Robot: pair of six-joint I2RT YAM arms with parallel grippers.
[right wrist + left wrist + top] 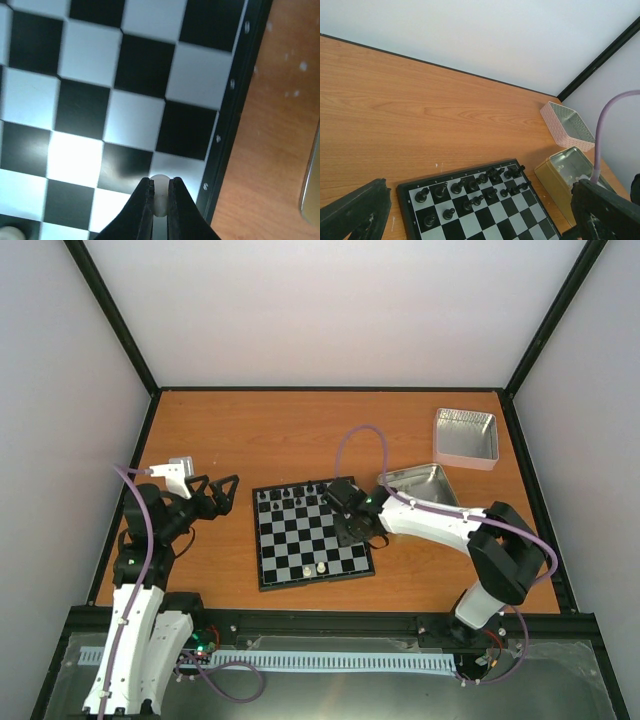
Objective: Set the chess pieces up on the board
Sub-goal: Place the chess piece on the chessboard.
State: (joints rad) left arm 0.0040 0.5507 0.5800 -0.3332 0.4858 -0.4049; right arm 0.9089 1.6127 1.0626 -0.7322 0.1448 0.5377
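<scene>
The right hand point(160, 182) pinches a tiny white piece point(160, 200) above the board point(235, 100), the left hand point(226, 494) spread; a thin grip could let it slip and roll off-square.

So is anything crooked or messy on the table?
Nothing is spilled or broken. The board sits a bit crooked on the table, and the tin right beside it lies slanted too. The right arm's fingers pinch one white piece, which fits the job.
</scene>
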